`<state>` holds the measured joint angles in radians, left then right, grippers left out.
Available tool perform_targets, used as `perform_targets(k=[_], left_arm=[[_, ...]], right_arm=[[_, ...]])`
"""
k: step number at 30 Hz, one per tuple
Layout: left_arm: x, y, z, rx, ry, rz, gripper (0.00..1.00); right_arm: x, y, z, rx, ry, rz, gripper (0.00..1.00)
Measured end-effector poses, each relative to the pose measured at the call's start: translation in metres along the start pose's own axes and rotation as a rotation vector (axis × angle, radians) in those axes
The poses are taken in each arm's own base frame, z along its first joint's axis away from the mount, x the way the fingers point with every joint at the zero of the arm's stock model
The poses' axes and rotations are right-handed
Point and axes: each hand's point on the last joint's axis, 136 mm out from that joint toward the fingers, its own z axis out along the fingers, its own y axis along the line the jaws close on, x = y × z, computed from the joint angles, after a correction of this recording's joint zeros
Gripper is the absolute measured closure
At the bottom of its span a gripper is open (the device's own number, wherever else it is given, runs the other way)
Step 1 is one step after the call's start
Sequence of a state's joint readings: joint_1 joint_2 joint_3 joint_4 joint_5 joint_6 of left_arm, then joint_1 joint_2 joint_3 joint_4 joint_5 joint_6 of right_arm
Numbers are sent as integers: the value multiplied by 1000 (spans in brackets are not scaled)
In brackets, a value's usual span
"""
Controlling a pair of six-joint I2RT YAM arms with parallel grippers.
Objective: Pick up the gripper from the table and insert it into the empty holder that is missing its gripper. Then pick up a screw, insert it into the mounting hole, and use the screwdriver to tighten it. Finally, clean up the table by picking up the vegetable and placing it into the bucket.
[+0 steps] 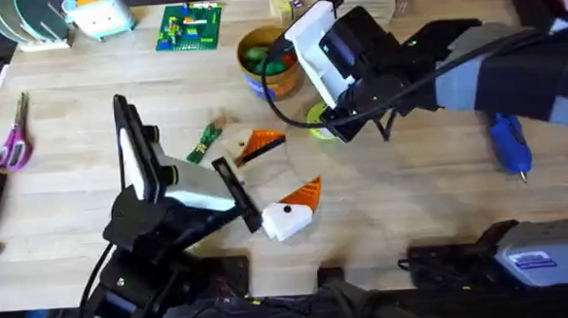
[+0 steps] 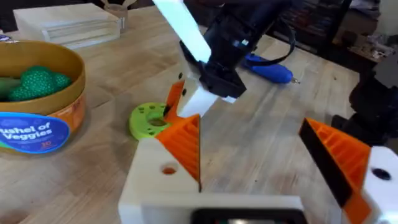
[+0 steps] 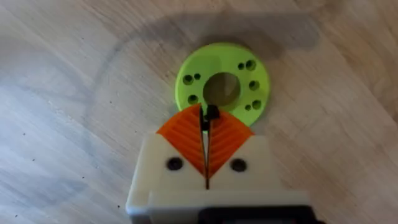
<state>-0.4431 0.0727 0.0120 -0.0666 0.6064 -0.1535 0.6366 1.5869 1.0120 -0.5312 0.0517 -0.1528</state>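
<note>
left gripper (image 1: 294,166): wide open, holding nothing. Far finger lies by the vegetable, near finger towards the near table edge, both on or just above the table (image 1: 413,211), can't tell which

right gripper (image 1: 329,125): reaches in from the right and points down at the yellow-green disc (image 3: 255,68). In the right wrist view the orange pads (image 3: 186,134) are nearly closed, with a narrow gap widening towards the tips. A small dark bit sits between the tips, right over the edge of the disc's centre hole. Can't tell what it is or whether the tips touch the disc

disc: flat on the table, just near-right of the bucket, far-right of the left gripper's gap. Left wrist view shows the right gripper's tips directly above it

vegetable (image 1: 203,144): dark green, lying on the table left of centre, just left of the left gripper's far finger, well apart from the bucket

bucket (image 1: 251,78): upright, far of centre, green toy veg already inside, partly hidden by the right arm

screwdriver (image 1: 509,142): blue, lying flat on the right side of the table, tip towards the near edge, well apart from both grippers, nothing touching it

other stuff: green brick plate (image 1: 189,28) at the far edge left of the bucket, scissors (image 1: 12,139) at the far left
</note>
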Motion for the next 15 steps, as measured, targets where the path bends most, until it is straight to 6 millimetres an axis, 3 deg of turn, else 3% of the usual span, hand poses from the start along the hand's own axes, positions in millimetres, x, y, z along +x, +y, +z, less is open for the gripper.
perform_targets(k=[10,15], left_arm=[[0,0,0,0,0,0,9],[0,0,0,0,0,0,9]], right_arm=[[-3,-7,-5,8,-12,19,994],[-17,-10,-31,13,-43,20,995]])
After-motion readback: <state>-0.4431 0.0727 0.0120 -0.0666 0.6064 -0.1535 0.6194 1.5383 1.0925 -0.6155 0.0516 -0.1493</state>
